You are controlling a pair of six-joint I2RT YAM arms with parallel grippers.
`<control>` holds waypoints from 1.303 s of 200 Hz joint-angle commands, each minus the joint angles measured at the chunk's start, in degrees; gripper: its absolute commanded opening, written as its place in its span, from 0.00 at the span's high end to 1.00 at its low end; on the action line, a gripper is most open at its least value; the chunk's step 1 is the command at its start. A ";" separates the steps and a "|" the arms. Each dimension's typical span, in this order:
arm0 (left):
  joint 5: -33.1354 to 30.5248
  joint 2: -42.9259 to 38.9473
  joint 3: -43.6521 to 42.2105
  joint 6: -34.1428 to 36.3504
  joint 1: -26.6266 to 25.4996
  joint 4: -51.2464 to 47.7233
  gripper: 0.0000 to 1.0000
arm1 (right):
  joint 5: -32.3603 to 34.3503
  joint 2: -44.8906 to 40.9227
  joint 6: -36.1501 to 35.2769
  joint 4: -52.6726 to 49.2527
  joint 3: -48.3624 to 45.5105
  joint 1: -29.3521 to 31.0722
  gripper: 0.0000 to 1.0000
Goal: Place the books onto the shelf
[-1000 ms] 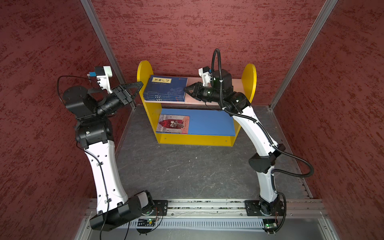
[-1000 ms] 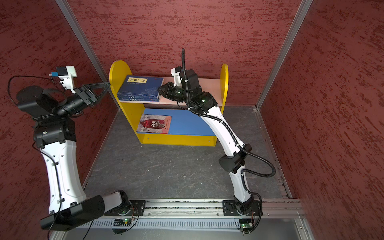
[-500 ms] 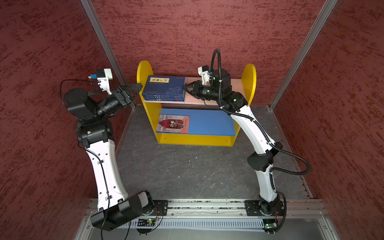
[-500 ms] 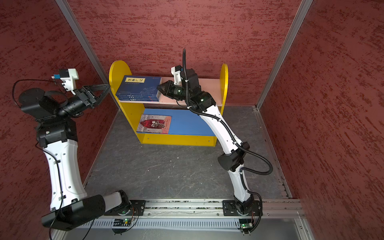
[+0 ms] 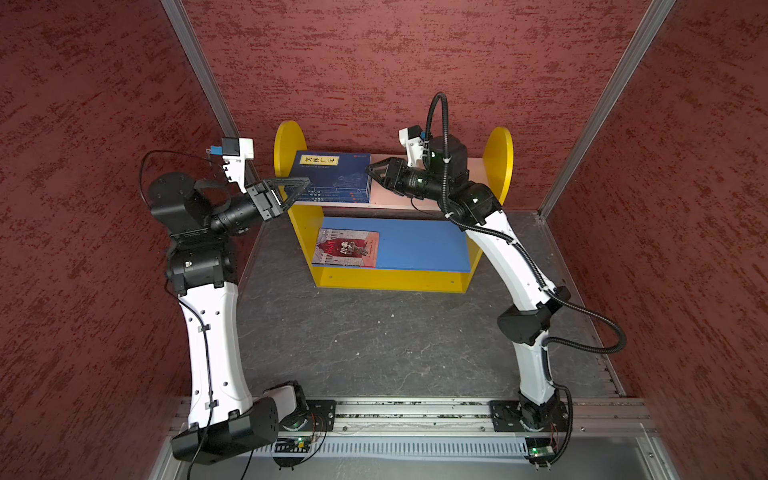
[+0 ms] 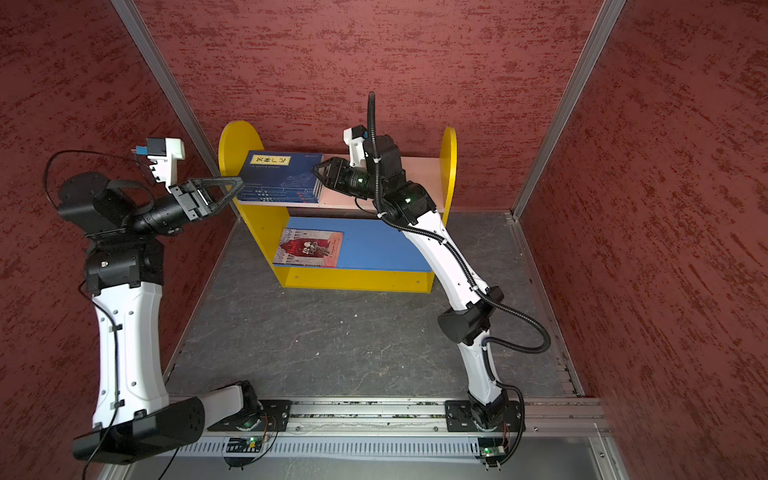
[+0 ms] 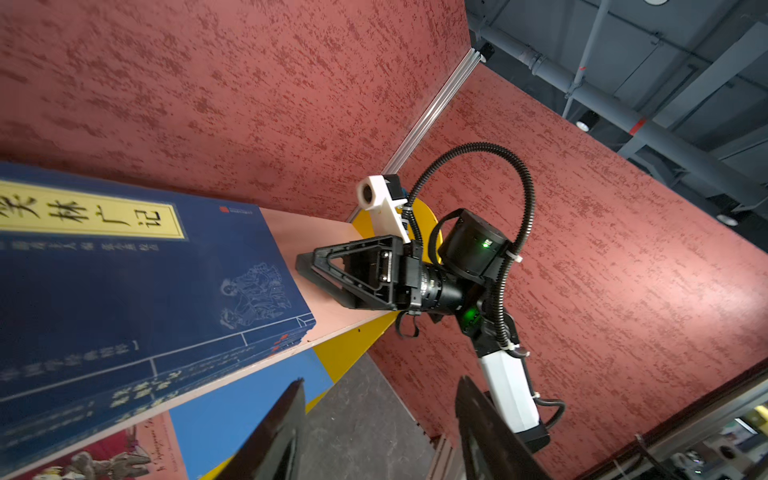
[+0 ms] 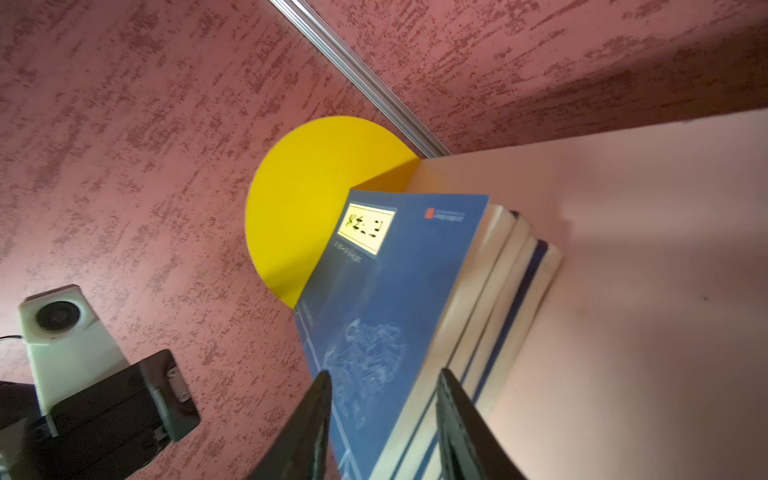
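1. Navy book stack [image 5: 332, 176] lies flat on the shelf's pink upper board [image 6: 424, 170], against the left yellow side panel [image 5: 286, 141]. Its long axis runs along the board.
2. Right gripper [image 5: 371, 174]: jaws parted, empty, tips just beside the stack's right edge (the nearer arm).
3. Left gripper [image 5: 303, 189]: parted, empty, near the stack's front-left corner.
4. Red book [image 5: 347, 247] lies flat on the blue lower board [image 5: 419, 245].
5. Likely next move: the right gripper withdraws rightward, away from the stack.

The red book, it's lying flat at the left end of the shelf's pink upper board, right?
No. The red book lies flat at the left end of the blue lower board, not the pink upper board; both top views show it.
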 commanded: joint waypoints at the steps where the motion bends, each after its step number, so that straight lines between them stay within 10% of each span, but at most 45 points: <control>1: -0.21 -1.17 1.38 2.91 3.45 -2.65 0.29 | 0.13 -7.18 -5.03 -0.34 -1.44 0.50 0.50; 45: 0.74 -5.51 -5.60 10.41 12.95 -11.20 0.00 | -0.91 -16.54 -12.76 -2.74 -14.63 5.39 0.35; 116: -9.52 -13.90 -27.85 32.76 19.43 -26.38 0.01 | 14.33 -46.07 -14.86 16.84 -71.59 10.07 0.01; 172: -20.03 -20.56 -55.88 28.29 19.28 4.26 0.01 | 39.58 -63.96 -16.83 27.69 -103.78 5.10 0.01; 260: -31.86 -5.78 -76.22 28.05 11.69 48.59 0.01 | 45.99 -65.03 -30.24 62.84 -127.13 -19.51 0.01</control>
